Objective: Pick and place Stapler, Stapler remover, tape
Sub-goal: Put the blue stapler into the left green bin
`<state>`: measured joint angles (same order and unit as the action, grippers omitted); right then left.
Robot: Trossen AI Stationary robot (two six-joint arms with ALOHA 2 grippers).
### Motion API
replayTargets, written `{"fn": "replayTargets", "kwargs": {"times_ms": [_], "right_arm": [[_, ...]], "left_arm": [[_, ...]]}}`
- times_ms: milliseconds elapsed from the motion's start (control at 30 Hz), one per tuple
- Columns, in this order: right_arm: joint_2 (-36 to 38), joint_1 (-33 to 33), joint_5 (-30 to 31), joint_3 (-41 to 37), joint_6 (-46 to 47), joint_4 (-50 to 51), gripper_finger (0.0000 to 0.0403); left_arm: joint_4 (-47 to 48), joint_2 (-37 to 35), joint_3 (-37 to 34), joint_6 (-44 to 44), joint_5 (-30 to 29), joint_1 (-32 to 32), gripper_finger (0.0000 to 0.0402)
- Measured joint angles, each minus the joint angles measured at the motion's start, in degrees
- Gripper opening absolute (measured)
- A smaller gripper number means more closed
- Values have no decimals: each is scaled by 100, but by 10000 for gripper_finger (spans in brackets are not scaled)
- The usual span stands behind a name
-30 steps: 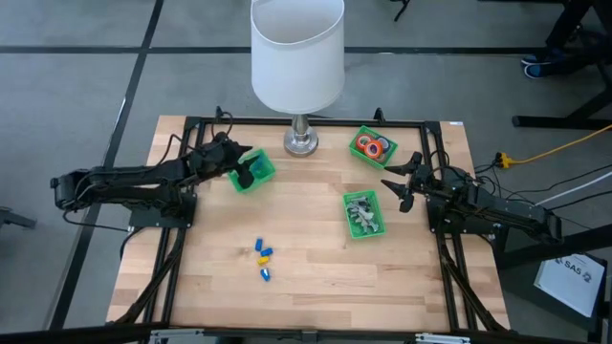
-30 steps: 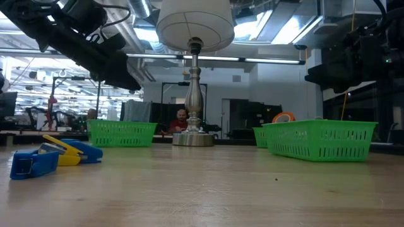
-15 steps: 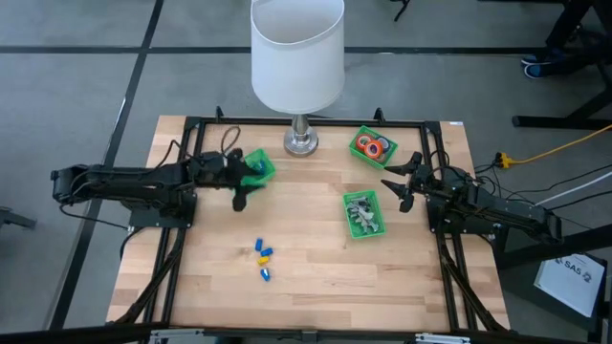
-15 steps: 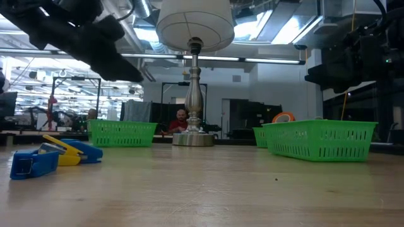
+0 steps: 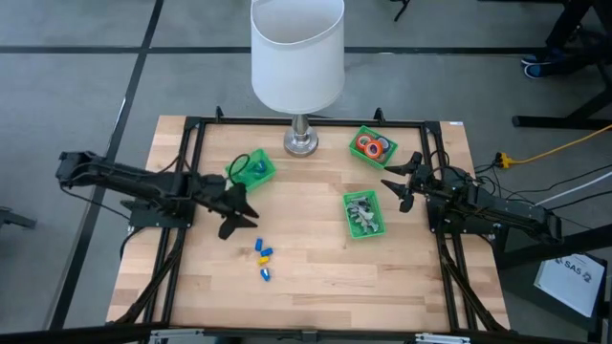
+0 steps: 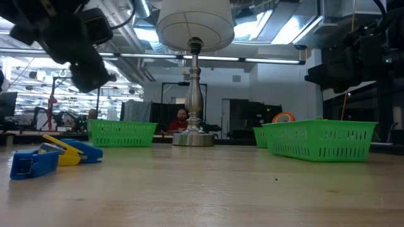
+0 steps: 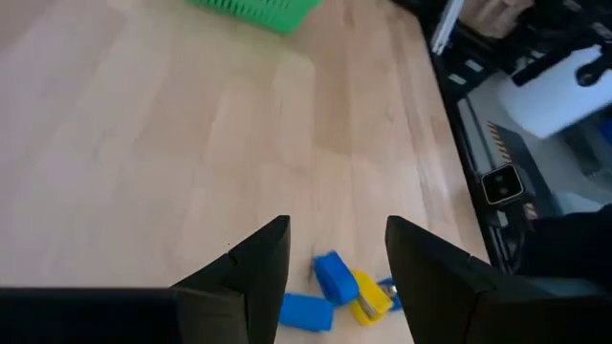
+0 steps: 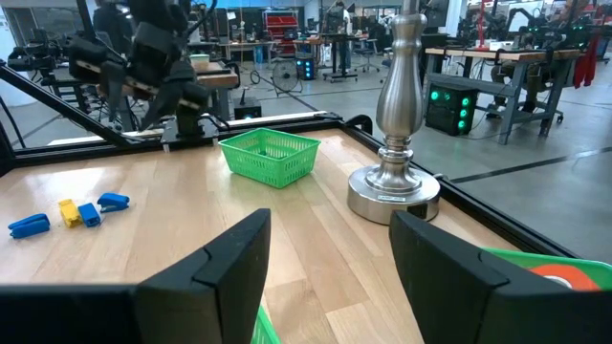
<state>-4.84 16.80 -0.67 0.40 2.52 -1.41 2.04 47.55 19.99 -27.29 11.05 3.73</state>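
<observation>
Left gripper (image 5: pixel 234 212) hung over bare wood between the green bin near the lamp and the staplers, its two dark fingers (image 7: pixel 251 270) spread apart with nothing between them. Just past those fingers lay the small blue and yellow staplers (image 5: pixel 263 258), a loose cluster on the tabletop toward the front edge; the low view showed them resting flat on the wood at the left (image 6: pixel 47 157).

Tape rolls (image 5: pixel 372 147), red and orange rings among them, sat in the green bin at the far right corner (image 5: pixel 360 135). Silvery-grey staple removers (image 5: pixel 360 212) filled a second green bin (image 5: pixel 375 230) nearer the middle right. A third green bin (image 5: pixel 260 176) stood at the far left, beside the lamp base (image 5: pixel 300 142).

Right gripper (image 5: pixel 403 181) waited near the table's right rail, between the two right-hand bins, fingers (image 8: pixel 226 258) parted and holding nothing.

A person (image 6: pixel 182 120) sat in the room behind the table (image 5: pixel 306 258).
</observation>
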Motion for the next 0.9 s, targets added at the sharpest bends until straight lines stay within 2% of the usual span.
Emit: {"fn": "replayTargets", "kwargs": {"times_ms": [367,667,900], "right_arm": [[-2,0,2,0,0,1,220],[-2,0,0,0,2,1,220],[-2,1,0,0,2,1,220]], "left_arm": [[560,210,1,-2654,-2211,1256,169],[593,771,2,-4531,-2878,1898,169],[592,1381,2,-5143,-3001,2071,169]]}}
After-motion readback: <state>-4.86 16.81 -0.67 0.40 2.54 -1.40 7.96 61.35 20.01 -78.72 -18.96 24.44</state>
